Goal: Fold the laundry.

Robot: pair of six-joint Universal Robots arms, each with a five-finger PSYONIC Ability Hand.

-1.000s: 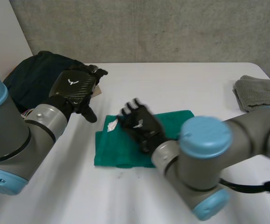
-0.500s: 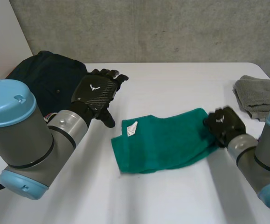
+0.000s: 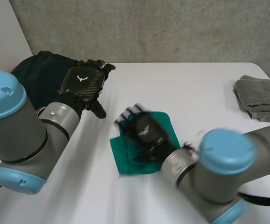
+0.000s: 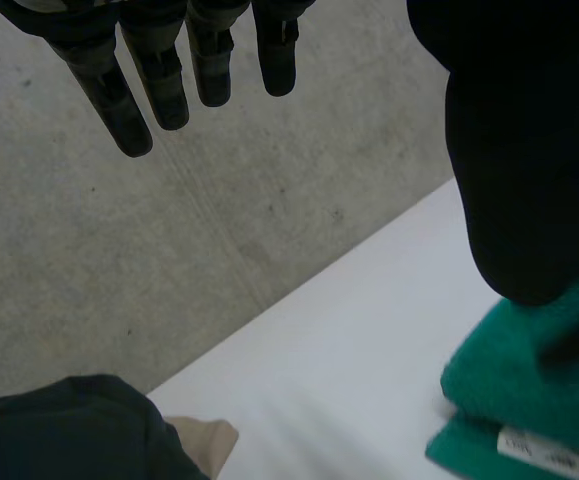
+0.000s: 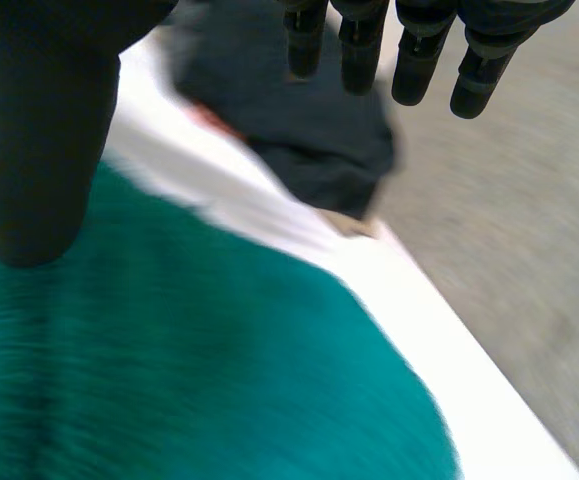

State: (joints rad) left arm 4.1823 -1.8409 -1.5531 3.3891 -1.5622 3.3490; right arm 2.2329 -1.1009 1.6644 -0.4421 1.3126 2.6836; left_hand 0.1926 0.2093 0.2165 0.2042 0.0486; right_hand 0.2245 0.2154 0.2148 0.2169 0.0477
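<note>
So, the dark pile (image 3: pixel 34 77) sits well left of the green towel (image 3: pixel 121 156), further back on the table (image 3: pixel 181 84). The left hand (image 3: pixel 83 85) hangs between the two, left of and behind the towel, fingers (image 4: pixel 164 80) straight out, holding nothing. The towel's folded up, white label (image 4: pixel 544 452) on its lower layer. The right hand (image 3: pixel 146 133) is spread over the towel's middle, fingers (image 5: pixel 419 55) straight, nothing gripped. A grey cloth (image 3: pixel 260 98) lies well right of the towel.

The towel (image 3: pixel 121 156) is plain teal-green, the clothes pile (image 3: pixel 37 74) dark navy, the cloth (image 3: pixel 260 98) grey, the table (image 3: pixel 186 88) white.
</note>
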